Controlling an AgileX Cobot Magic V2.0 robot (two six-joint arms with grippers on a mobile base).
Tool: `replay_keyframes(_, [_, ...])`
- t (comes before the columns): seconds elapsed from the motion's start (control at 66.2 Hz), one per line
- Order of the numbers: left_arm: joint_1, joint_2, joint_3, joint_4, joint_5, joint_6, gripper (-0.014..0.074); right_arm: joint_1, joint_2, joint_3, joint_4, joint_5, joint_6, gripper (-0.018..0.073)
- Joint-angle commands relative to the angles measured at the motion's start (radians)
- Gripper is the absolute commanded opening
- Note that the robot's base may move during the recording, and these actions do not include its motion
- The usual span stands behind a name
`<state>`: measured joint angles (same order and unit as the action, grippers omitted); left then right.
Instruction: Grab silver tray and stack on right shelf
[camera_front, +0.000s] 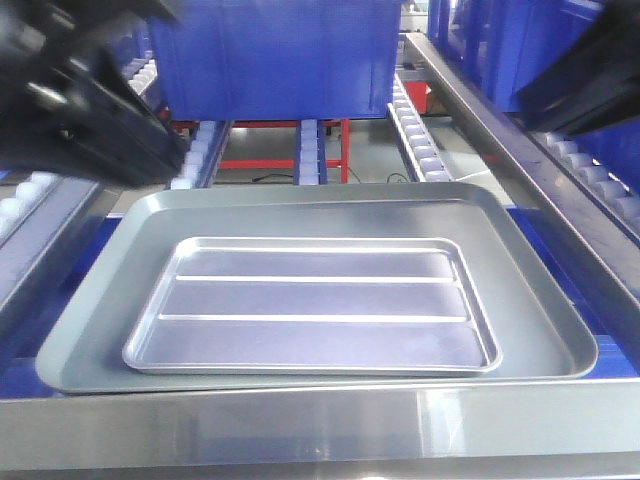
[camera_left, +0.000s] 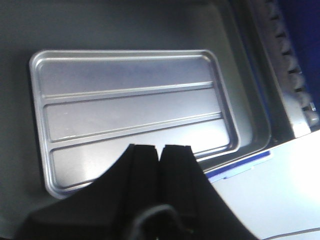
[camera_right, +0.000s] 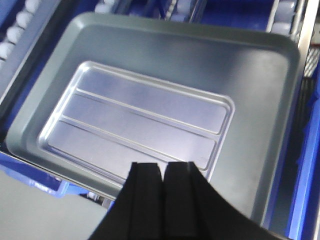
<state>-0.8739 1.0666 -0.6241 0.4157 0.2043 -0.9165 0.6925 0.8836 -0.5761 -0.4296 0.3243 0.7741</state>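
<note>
Shiny metal marks the silver tray (camera_front: 315, 305), which lies flat inside the larger matte grey tray (camera_front: 90, 330), its 2 long ridges running left to right across its floor in the front view. The grey tray rests on a sloping rack, just behind a flat steel front bar (camera_front: 320, 425). Rows of small white rollers (camera_front: 420, 135) run away from the camera beside steel side rails, and a big blue bin (camera_front: 275, 55) stands farther up the rack.

Both arms hang above the trays without touching them. In the front view the left arm (camera_front: 85, 95) is a blurred black mass at the upper left, and the right arm (camera_front: 585, 70) is a dark shape at the upper right, both well above the rim of the grey tray.

From the left wrist view, the left gripper (camera_left: 160, 150) points down over the near long edge of the silver tray, its 2 black fingers pressed together with only a thin seam between them and nothing held. From the right wrist view, the right gripper (camera_right: 162, 170) hovers over a long edge of the silver tray, fingers likewise closed against each other and empty.
</note>
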Motion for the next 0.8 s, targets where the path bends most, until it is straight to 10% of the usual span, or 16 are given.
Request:
replay_keyframes(0.0, [-0.008,-0.115,0.03,0.035,-0.129,-0.011,-0.0089,0.001,-0.1,0.012,-0.035,-0.071,-0.011,0.0057])
replay_keyframes(0.785, [-0.059,-0.567,0.119,0.297,-0.137,-0.011,-0.0091,0.001,-0.451,0.076,-0.239,-0.132,-0.012,0.0055])
